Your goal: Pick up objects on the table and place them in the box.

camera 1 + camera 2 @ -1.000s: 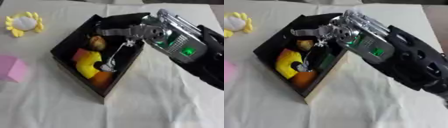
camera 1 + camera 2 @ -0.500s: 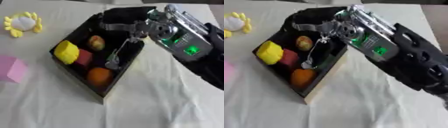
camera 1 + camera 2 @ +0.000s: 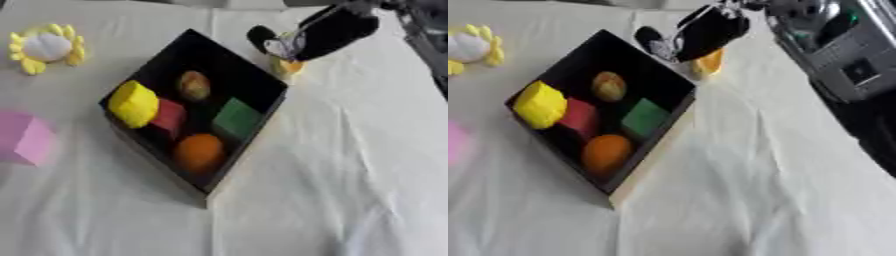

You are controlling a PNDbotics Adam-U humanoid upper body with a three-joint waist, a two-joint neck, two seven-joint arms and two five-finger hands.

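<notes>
The right hand [image 3: 325, 31] reaches in from the upper right of the frame, its dark fingers [image 3: 654, 41] stretched down toward a small yellow-orange object [image 3: 287, 66] that sits on the worktop [image 3: 350, 165] just beyond the box's far right wall. The fingers are well above that object and do not touch it; blur hides whether they are curled, so how far the hand is open cannot be told. The silver and black forearm [image 3: 837, 45] fills the upper right corner in the right eye view.

Just left of the hand, the black box [image 3: 232, 59] stands askew in the middle of the frame, one corner pointing to the lower edge. Inside lie a yellow block [image 3: 134, 103] at the left wall, a red block [image 3: 170, 117] touching it, a green block [image 3: 236, 118] toward the right wall, a brownish egg-shaped piece [image 3: 194, 85] toward the far side, and an orange ball [image 3: 199, 153] near the lower corner.

Well apart, on the white cloth, a yellow and white flower-shaped toy [image 3: 45, 48] sits at the upper left, and a pink block [image 3: 24, 139] lies at the left edge.
</notes>
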